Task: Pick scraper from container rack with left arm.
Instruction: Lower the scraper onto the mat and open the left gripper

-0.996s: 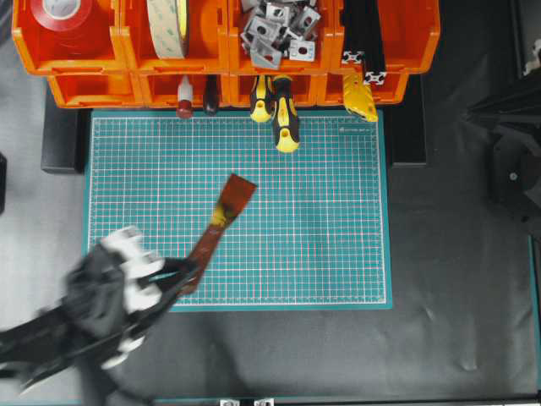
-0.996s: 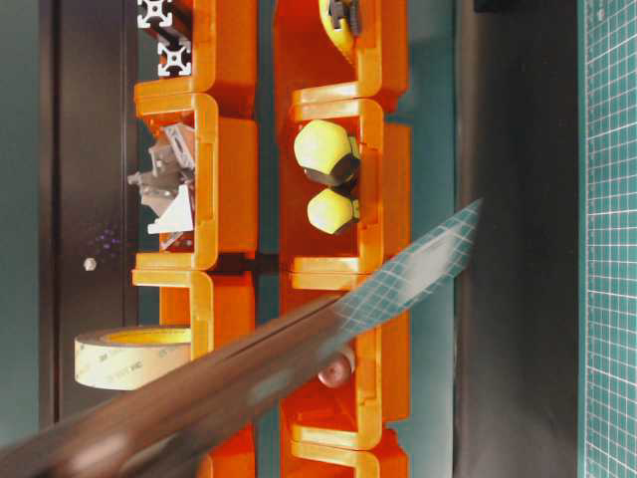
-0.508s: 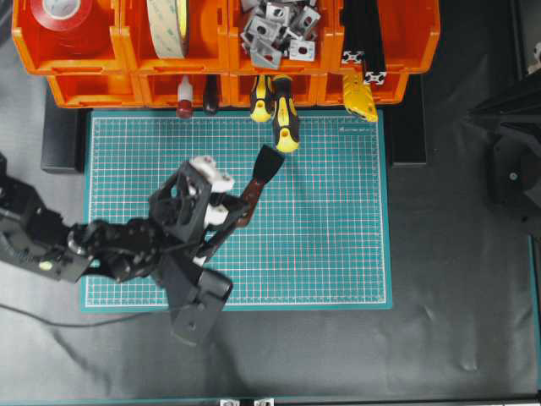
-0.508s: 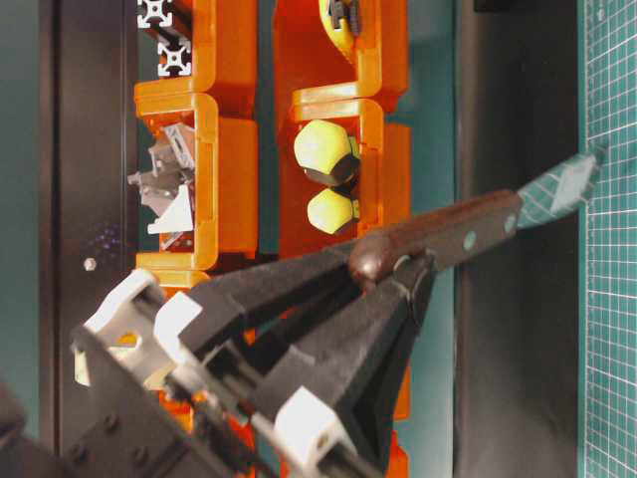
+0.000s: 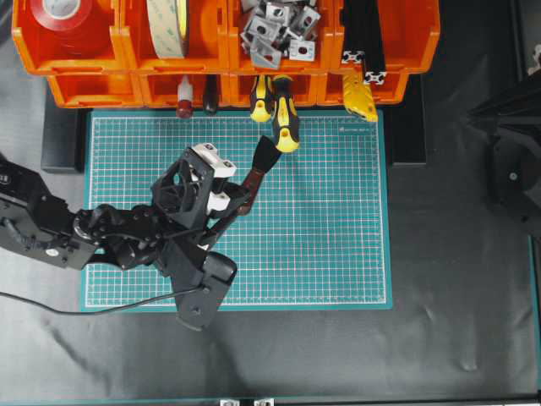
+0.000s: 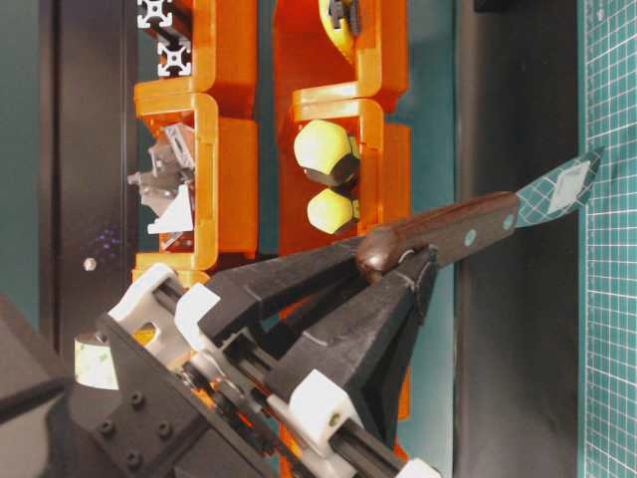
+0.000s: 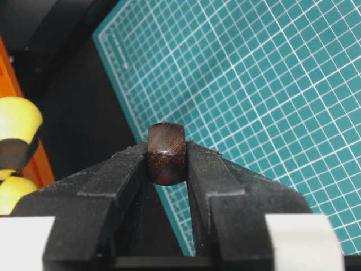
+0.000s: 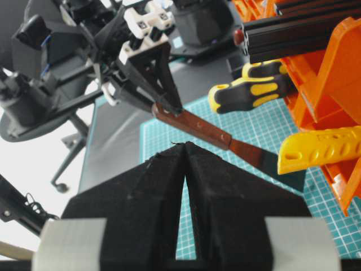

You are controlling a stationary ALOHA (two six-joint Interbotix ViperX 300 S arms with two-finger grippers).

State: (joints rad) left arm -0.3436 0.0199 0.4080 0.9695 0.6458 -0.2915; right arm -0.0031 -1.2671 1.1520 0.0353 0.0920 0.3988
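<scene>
The left pincer [image 7: 167, 160] was clamped on the butt end of the scraper [image 5: 254, 175], its two black fingers [image 7: 115, 178] pressing the reddish-brown handle from both sides. Over the preceding second the arm had swung the tool from the 7 o'clock corner of the cutting mat [image 5: 338, 237] toward 12 o'clock, so the blade now pointed at the yellow-and-black screwdrivers [image 5: 283, 114] protruding from the lower bins and lay just beside them. The scraper was clear of the container rack [image 5: 406, 42] and carried above the mat, its blade angled down toward the grid; the pick therefore appeared complete, with only holding or placing the tool remaining. The right pincer [image 8: 185, 148] sat closed and empty at 3 o'clock, well apart from the work. The green gridded mat lay on a dark, slightly wrinkled tabletop [image 5: 456, 330]; the orange rack of tape rolls, grey brackets and black bars lined the 12 o'clock edge.
</scene>
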